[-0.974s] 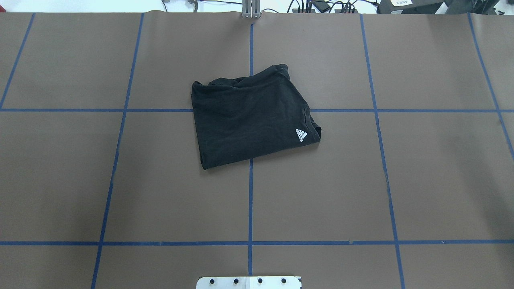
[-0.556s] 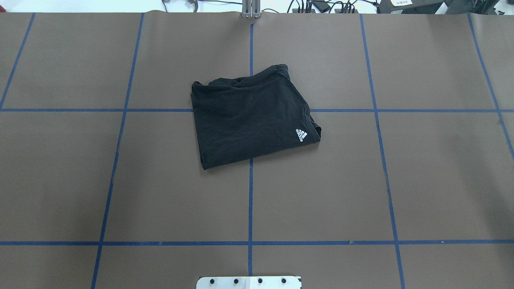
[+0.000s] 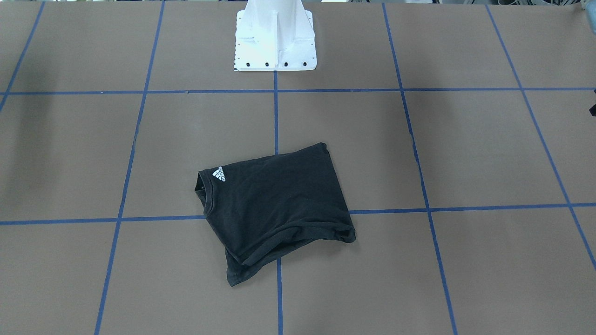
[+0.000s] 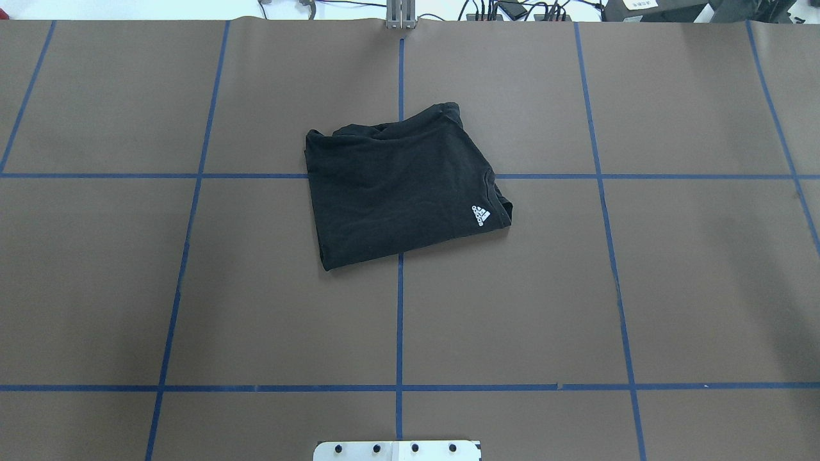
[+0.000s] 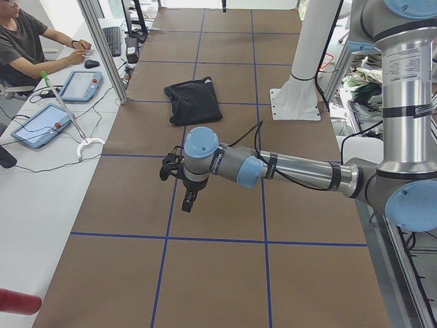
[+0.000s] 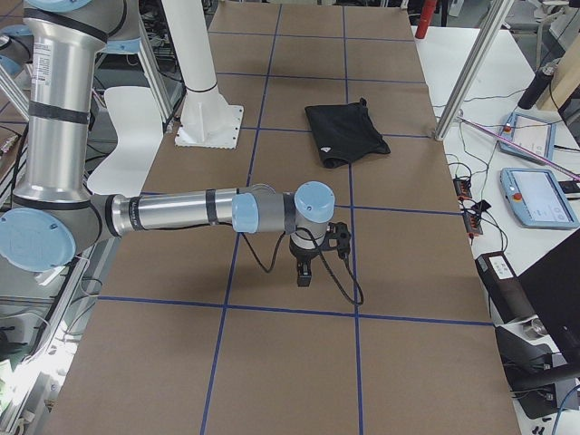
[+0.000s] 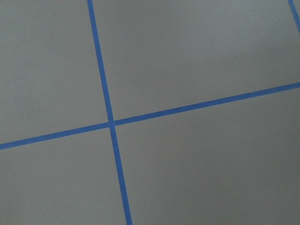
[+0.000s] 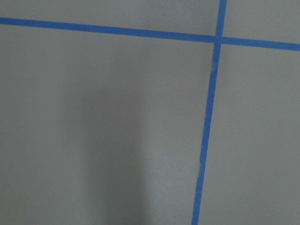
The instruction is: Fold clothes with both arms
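Observation:
The clothes are one black t-shirt (image 4: pixel 400 186), folded into a rough rectangle and lying flat near the middle of the brown mat, also seen from the front (image 3: pixel 274 204) and from both table ends (image 5: pixel 193 101) (image 6: pixel 344 131). A small white logo (image 4: pixel 481 215) faces up near its collar. My left gripper (image 5: pixel 188 198) hangs over bare mat well away from the shirt, and my right gripper (image 6: pixel 304 272) does the same at the other end. I cannot tell whether either is open or shut. Both wrist views show only mat and blue tape lines.
The white pedestal base (image 3: pixel 274 46) stands at the robot's edge of the mat. A person (image 5: pixel 27 48) sits at a side desk with a tablet (image 5: pixel 80 85) and cables. Another tablet (image 6: pixel 539 195) lies on the same side desk. Blue tape (image 4: pixel 399 320) divides the mat into squares.

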